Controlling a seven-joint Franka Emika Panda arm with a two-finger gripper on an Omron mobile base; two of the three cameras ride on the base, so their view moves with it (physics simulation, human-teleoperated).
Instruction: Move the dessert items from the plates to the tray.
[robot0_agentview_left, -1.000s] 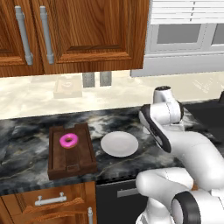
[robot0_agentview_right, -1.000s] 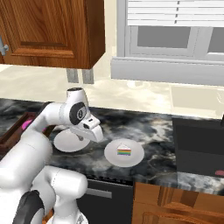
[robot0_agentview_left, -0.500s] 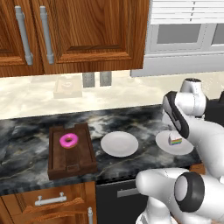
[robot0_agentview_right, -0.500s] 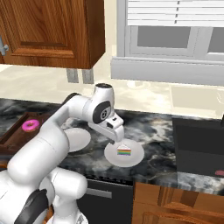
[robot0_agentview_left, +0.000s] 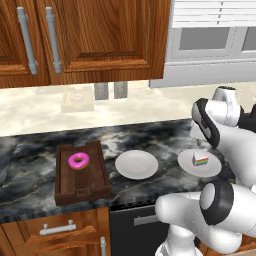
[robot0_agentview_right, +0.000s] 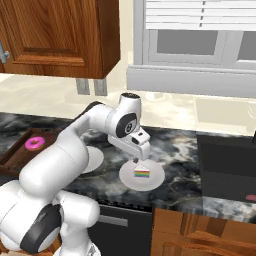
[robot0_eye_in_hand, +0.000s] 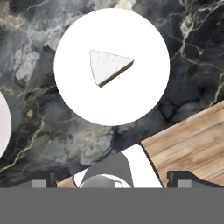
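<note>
One gripper (robot0_agentview_right: 141, 156) hangs above the cake wedge (robot0_agentview_right: 142, 173), not touching it. Finger tips sit at opposite bottom corners in the hand view, so jaws stand apart, nothing between them. Cake wedge lies directly below, on the near plate (robot0_agentview_right: 155, 178), white icing up, rainbow layers showing on its side in the base views. Beyond that plate, further along the dark marbled tabletop (robot0_agentview_left: 165, 135), sits the second plate (robot0_agentview_left: 136, 164), bare. Well apart from the gripper, past the bare plate, the tray (robot0_agentview_left: 95, 184) rests on the tabletop with the pink donut (robot0_agentview_left: 78, 160) lying inside it, toward its far end.
</note>
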